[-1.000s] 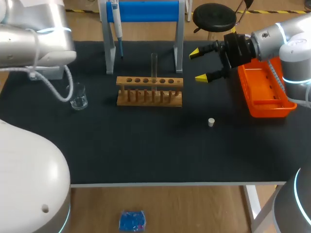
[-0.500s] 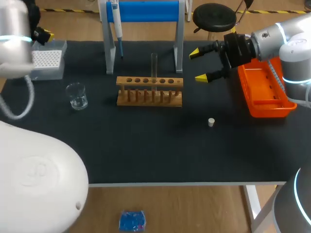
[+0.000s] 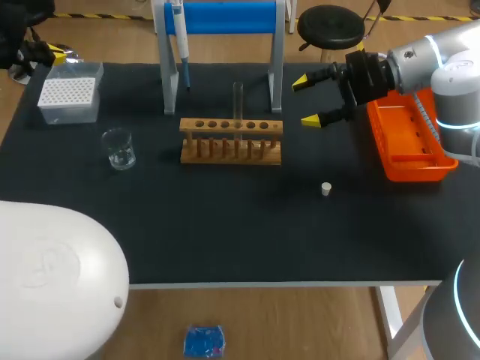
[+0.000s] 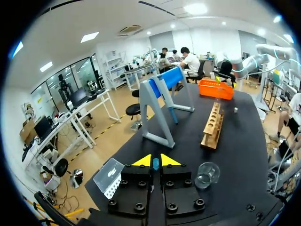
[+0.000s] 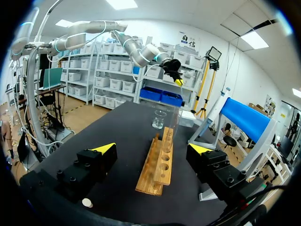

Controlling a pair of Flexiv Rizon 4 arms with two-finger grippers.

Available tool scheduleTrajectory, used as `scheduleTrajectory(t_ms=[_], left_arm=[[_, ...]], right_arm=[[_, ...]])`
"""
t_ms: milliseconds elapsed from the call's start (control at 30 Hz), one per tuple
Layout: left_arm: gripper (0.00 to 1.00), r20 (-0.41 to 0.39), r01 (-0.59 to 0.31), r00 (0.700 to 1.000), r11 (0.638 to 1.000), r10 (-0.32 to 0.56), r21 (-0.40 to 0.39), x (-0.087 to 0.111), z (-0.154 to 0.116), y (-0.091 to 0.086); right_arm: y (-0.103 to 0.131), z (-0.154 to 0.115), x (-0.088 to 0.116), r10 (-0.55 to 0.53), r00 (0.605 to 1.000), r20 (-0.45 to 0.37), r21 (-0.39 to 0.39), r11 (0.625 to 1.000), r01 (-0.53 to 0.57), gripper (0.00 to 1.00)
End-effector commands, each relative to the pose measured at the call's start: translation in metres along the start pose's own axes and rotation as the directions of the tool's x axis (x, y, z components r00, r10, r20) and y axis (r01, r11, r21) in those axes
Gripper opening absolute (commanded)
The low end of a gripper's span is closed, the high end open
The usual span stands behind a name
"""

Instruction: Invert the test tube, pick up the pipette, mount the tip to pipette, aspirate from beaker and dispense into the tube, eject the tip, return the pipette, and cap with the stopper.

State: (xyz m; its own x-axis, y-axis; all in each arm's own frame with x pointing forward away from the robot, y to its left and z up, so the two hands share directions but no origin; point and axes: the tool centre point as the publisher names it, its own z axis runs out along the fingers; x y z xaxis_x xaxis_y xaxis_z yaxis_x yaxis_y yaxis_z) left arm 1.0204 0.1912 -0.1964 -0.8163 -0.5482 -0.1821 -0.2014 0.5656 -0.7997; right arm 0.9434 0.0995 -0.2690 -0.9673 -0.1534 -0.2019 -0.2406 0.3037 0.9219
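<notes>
A clear test tube [image 3: 238, 100] stands upright in the wooden rack [image 3: 231, 140]; in the right wrist view the test tube [image 5: 176, 123] rises from the rack [image 5: 158, 164] ahead of the fingers. The pipette [image 3: 179, 39] hangs on the blue stand. A glass beaker [image 3: 118, 148] sits left of the rack, and the tip box [image 3: 69, 97] lies behind it. The white stopper [image 3: 326, 189] lies on the mat. My right gripper [image 3: 307, 101] hovers open, right of the rack. My left gripper [image 4: 155, 161] is shut at the far left corner, near the tip box [image 4: 110, 176]; a small blue bit shows between its tips.
An orange tray [image 3: 409, 141] lies along the right edge, under my right arm. The blue stand [image 3: 225, 19] spans the back of the mat. My left arm's white body [image 3: 52, 277] covers the front left corner.
My left arm has swung off the left side of the table, uncovering the tip box, and its gripper now sits at the far left corner. The right arm has not moved.
</notes>
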Motion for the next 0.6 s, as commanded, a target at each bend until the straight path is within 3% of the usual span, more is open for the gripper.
scheduleTrajectory(t_ms=[33, 167, 333, 400, 600], left_arm=[[0.00, -0.189, 0.001, 0.982, 1.000, -0.002, -0.008, -0.004, -0.002, -0.001], [0.00, -0.245, -0.032, 0.968, 0.993, 0.059, 0.113, 0.023, -0.002, -0.019], [0.00, -0.262, -0.120, 0.949, 0.971, 0.173, 0.205, 0.050, -0.005, -0.033], [0.00, -0.261, -0.099, 0.951, 0.964, 0.165, 0.248, 0.059, -0.006, -0.035], [0.00, -0.260, -0.128, 0.945, 0.956, 0.199, 0.265, 0.091, -0.006, -0.046]], right_arm=[[0.000, 0.000, 0.000, -0.001, 1.000, 0.000, 0.001, 1.000, 0.001, 1.00], [0.000, 0.000, 0.000, -0.001, 1.000, 0.000, 0.001, 1.000, 0.001, 1.00], [0.000, 0.000, 0.000, -0.001, 1.000, 0.000, 0.001, 1.000, 0.001, 1.00], [0.000, 0.000, 0.000, -0.001, 1.000, 0.000, 0.001, 1.000, 0.001, 1.00], [0.000, 0.000, 0.000, -0.001, 1.000, 0.000, 0.001, 1.000, 0.001, 1.00]])
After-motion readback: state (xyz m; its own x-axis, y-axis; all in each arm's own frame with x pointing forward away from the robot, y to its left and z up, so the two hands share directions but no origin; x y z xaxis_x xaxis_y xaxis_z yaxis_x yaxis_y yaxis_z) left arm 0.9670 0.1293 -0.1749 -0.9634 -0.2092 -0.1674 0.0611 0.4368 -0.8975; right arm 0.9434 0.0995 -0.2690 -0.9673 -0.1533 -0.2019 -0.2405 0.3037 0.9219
